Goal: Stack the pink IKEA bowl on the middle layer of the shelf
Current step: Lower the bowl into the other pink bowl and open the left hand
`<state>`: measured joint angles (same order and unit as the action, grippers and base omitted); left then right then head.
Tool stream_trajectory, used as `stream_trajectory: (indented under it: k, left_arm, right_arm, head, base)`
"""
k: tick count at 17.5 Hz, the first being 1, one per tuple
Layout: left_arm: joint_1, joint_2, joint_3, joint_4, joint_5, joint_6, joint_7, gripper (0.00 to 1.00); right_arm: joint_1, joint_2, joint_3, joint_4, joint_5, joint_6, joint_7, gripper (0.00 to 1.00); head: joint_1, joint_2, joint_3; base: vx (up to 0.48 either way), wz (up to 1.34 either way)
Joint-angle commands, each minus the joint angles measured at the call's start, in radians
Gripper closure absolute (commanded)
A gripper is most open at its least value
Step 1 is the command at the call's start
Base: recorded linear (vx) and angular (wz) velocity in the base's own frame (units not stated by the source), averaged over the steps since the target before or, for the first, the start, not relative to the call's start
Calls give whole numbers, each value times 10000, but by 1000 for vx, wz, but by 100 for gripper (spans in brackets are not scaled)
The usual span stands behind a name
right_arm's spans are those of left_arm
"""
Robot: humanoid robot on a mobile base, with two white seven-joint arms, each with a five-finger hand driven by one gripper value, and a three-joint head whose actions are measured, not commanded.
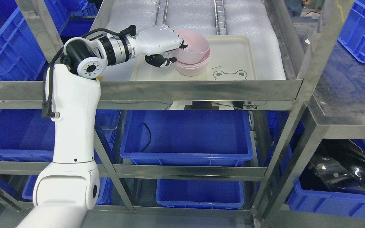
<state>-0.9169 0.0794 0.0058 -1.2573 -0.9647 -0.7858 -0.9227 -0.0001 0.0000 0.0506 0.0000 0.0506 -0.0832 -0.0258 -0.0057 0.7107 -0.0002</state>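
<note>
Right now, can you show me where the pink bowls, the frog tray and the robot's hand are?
Round pink plastic bowls [192, 68]: head view, on the lower bowl's outer wall.
Cream plastic tray with frog drawing [233, 53]: head view, on its bare floor.
White left hand [157, 39]: head view, on the back of the hand.

Bright, even overhead light fills the scene. The steel shelf rail [198, 90] shows soft glare, as does the black plastic [347, 167] at lower right. Shadows are faint. Focus is sharp throughout, with slight bending toward the edges.
</note>
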Motion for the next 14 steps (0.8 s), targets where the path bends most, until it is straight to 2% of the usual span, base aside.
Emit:
stream_trajectory:
  k: [1, 3, 5, 7, 9, 12, 14]
  left_arm:
    - [-280, -165, -88, 1083, -32, 4, 284, 92]
    - [-265, -165, -180, 1145, -32, 4, 284, 90]
    - [-189, -134, -257, 1176, -48, 4, 284, 82]
    - [-158, -104, -288, 1191, -78, 4, 299, 65]
    - [-188, -57, -227, 1176, -155, 4, 284, 37]
    - [-249, -378, 124, 932, 287, 4, 284, 25]
    - [-387, -619, 706, 808, 1769, 4, 238, 23]
  right_arm:
    - [216, -175, 0, -175, 0, 4, -3, 0]
    - [216, -175, 0, -175, 0, 4, -3, 0]
    - [216, -175, 0, -175, 0, 4, -3, 0]
    - [216, -175, 0, -175, 0, 4, -3, 0]
    - [216, -175, 0, -175, 0, 4, -3, 0]
    - [216, -175, 0, -175, 0, 4, -3, 0]
    - [216, -175, 0, -175, 0, 4, -3, 0]
  head:
    - [0, 0, 0]
    - [0, 0, 0]
    - [0, 0, 0]
    - [0, 0, 0]
    - [0, 0, 0]
    - [0, 0, 0]
    - [0, 0, 0]
  base:
    - [0, 0]
    - [0, 0]
    - [0, 0]
    - [0, 0]
    - [0, 0]
    - [0, 0]
    - [0, 0]
